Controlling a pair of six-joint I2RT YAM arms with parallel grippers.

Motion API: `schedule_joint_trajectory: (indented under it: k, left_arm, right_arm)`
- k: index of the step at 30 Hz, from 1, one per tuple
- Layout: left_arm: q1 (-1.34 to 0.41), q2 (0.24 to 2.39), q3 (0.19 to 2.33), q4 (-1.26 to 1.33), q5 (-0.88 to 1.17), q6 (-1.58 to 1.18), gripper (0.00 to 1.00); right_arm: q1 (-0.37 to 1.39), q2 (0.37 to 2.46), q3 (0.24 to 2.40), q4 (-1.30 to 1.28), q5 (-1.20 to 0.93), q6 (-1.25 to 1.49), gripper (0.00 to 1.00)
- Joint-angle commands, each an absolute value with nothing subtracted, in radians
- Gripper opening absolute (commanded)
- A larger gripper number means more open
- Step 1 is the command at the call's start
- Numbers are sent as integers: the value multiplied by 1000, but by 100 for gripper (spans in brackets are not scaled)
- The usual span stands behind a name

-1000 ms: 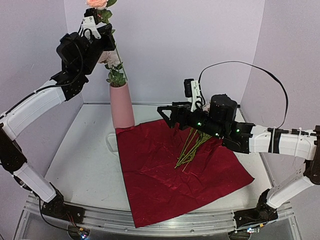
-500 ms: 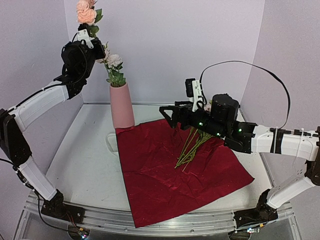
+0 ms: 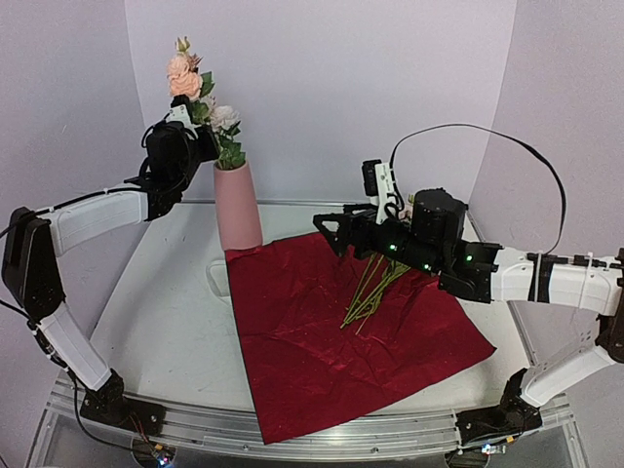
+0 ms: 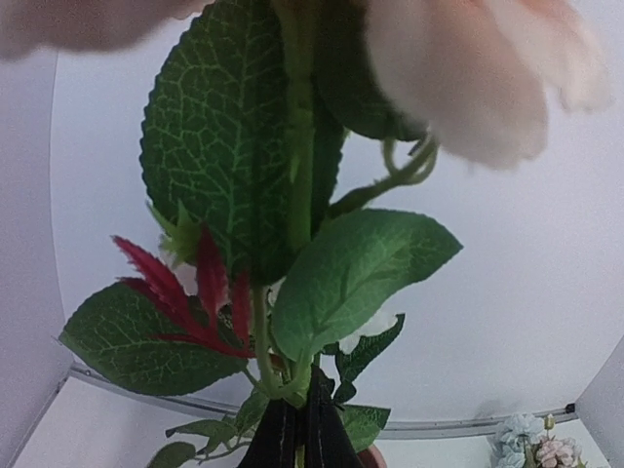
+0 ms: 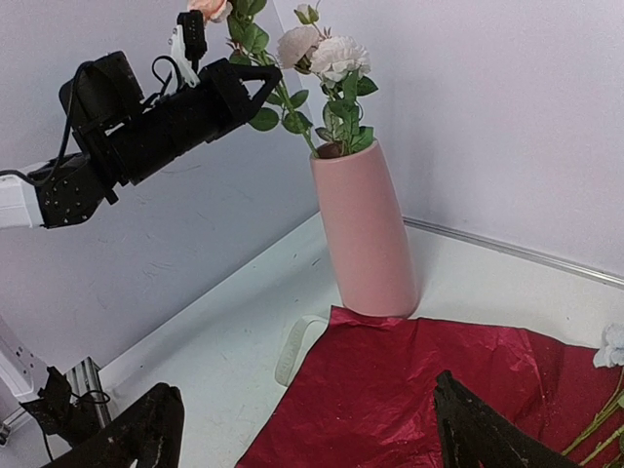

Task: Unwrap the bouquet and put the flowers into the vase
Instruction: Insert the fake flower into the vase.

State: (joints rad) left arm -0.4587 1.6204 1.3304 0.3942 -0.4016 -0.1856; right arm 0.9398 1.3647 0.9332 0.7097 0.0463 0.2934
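Observation:
The salmon-pink vase (image 3: 238, 207) (image 5: 366, 229) stands at the back left and holds white blooms (image 3: 224, 117) (image 5: 322, 49). My left gripper (image 3: 205, 138) (image 4: 300, 429) (image 5: 261, 80) hovers just left of the vase mouth. It is shut on the green stem of a peach rose (image 3: 182, 76) (image 4: 468, 78), and that stem slants down toward the mouth. The dark red wrapping paper (image 3: 312, 341) (image 5: 419, 390) lies flat and open, with the remaining flowers' stems (image 3: 370, 292) (image 5: 597, 429) on it. My right gripper (image 3: 332, 232) (image 5: 307, 439) hangs open above the paper, holding nothing.
A cream ribbon loop (image 3: 218, 276) (image 5: 295, 349) lies on the white table beside the paper's left edge, in front of the vase. Lilac walls enclose the back and both sides. A metal rail (image 3: 292, 439) runs along the near edge.
My left arm has brought the peach rose down and to the right, so the bloom now sits lower, close above the vase. The right arm has barely moved.

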Motion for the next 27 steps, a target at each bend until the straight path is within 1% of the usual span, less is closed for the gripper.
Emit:
schedule_joint_trajectory:
  k: [1, 2, 3, 4, 6, 13, 17, 19, 21, 27]
  left_arm:
    - [-454, 1644, 1292, 402, -376, -251, 24]
    - [-454, 1647, 1283, 401, -368, -259, 40]
    - [-454, 1647, 1273, 400, -358, -266, 52]
    - [-454, 1643, 1265, 398, -344, -270, 60]
    - [-454, 1629, 1244, 390, -324, -284, 67]
    - [-454, 1554, 1171, 343, -304, -345, 75]
    - [-454, 1492, 1111, 305, -305, -382, 78]
    - [-454, 1456, 1089, 285, -308, -389, 79]
    - [-454, 1414, 1067, 257, -306, -393, 80]
    - [-456, 1315, 1056, 119, -267, -409, 82]
  right_arm:
    - [946, 1327, 932, 752, 56, 306, 89]
    - [946, 1327, 931, 752, 56, 307, 89]
    - [946, 1326, 929, 752, 58, 309, 89]
    - [946, 1324, 927, 752, 60, 310, 89]
    - [946, 1320, 921, 752, 68, 313, 89]
    - [946, 1353, 936, 738, 82, 335, 89]
    - [938, 1420, 1025, 589, 206, 399, 89]
    - [921, 1445, 1049, 530, 233, 433, 88]
    - [898, 1457, 1044, 510, 226, 472, 86]
    - [784, 1512, 1046, 361, 221, 669, 72]
